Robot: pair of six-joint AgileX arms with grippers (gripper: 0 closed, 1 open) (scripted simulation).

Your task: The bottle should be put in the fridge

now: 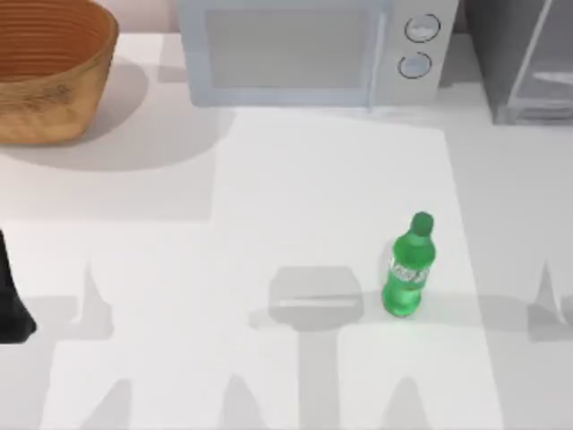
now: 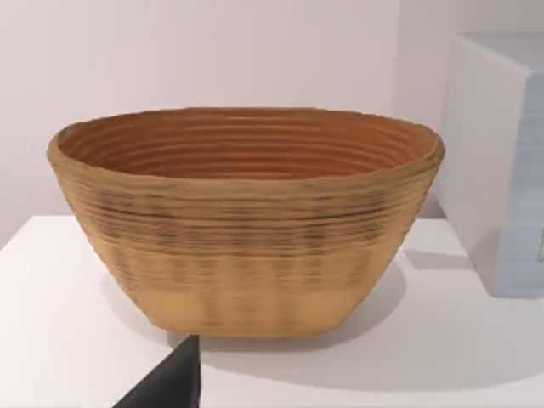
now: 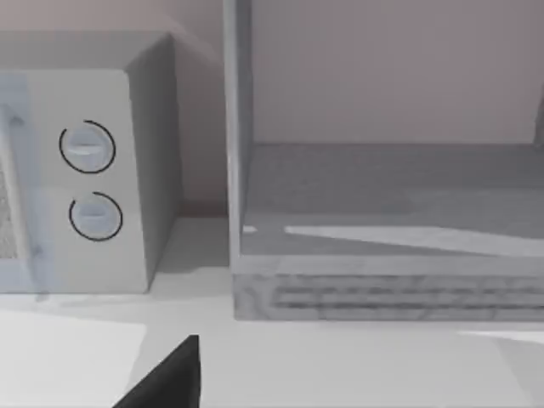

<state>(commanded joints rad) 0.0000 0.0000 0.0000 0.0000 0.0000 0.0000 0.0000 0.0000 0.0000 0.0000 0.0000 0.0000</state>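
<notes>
Fridge (image 1: 524,63) cut off at the top view's right edge, basket (image 1: 45,72) at its left, microwave (image 1: 313,54) at its top

I am seeing bright, even light washing the white table (image 1: 269,179), with no glare anywhere. Soft grey shadows are falling beside the basket (image 1: 45,67) and under the microwave (image 1: 313,49); sharper angular ones are lying around the bottle (image 1: 409,266). Just ahead of my left gripper the basket's ribbing is blurring slightly. All edges are looking soft.
</notes>
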